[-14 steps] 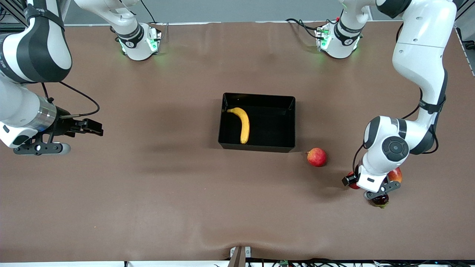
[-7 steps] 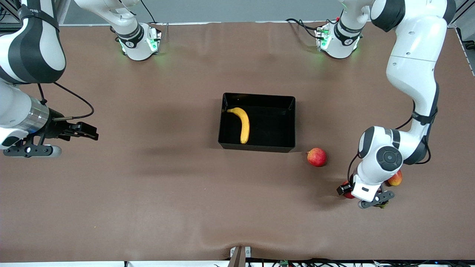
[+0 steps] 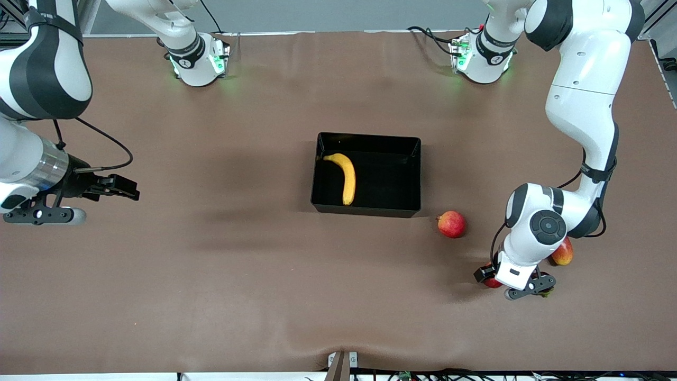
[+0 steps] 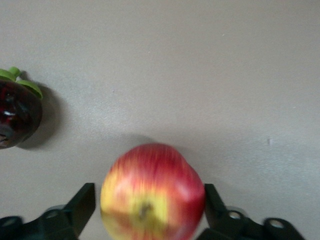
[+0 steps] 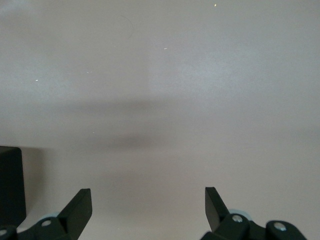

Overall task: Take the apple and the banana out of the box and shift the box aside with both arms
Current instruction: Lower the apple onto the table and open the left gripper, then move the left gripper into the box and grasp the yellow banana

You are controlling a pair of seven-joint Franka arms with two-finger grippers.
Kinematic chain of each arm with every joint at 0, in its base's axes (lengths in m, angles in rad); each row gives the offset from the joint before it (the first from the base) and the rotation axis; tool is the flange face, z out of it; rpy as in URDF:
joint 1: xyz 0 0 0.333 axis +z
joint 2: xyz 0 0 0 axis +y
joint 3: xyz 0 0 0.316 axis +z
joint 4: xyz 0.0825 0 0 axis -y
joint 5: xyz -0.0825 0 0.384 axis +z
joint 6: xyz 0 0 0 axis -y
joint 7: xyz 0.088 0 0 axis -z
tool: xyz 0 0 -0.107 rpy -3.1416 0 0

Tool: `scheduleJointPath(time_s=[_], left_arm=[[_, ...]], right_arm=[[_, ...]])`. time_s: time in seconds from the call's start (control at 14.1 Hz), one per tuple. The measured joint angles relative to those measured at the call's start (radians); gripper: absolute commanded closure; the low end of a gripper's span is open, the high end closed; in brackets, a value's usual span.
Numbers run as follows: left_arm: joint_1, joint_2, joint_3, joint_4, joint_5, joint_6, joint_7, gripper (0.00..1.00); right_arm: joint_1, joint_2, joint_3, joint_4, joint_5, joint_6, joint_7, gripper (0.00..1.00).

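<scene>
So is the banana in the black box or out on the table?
In: the banana lies inside the box, along the wall toward the right arm's end.

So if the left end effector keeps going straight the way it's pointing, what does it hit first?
Most likely the red apple sitting between the open fingers of the left end effector, then the table under it; depth is unclear.

Both arms are built of glossy white rounded shells joined by black bands. Each white base shows a round dark emblem and green indicator lights. The left arm's wrist joint carries a dark grey circular cap with a small central mark. A brushed-metal cuff sits on the right arm's wrist, with a thin black cable looping from it. The left end effector [image 4: 150, 220] and right end effector [image 5: 145, 217] have matte black fingers with silver screws.
</scene>
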Motion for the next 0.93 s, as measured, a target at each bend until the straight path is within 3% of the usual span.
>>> scheduleJointPath(time_s=[0.21, 0.5, 0.93], left_arm=[[0.003, -0.046, -0.042, 0.025, 0.0, -0.107, 0.0, 0.0], [0.002, -0.18, -0.12, 0.032, 0.0, -0.332, -0.006, 0.0], [-0.004, -0.262, -0.327, 0.026, -0.001, -0.464, -0.235, 0.0]], right_arm=[[-0.008, 0.0, 0.0, 0.0, 0.001, 0.0, 0.0, 0.0], [-0.01, 0.0, 0.0, 0.001, 0.002, 0.0, 0.0, 0.0], [-0.018, 0.0, -0.001, 0.002, 0.002, 0.0, 0.0, 0.0]])
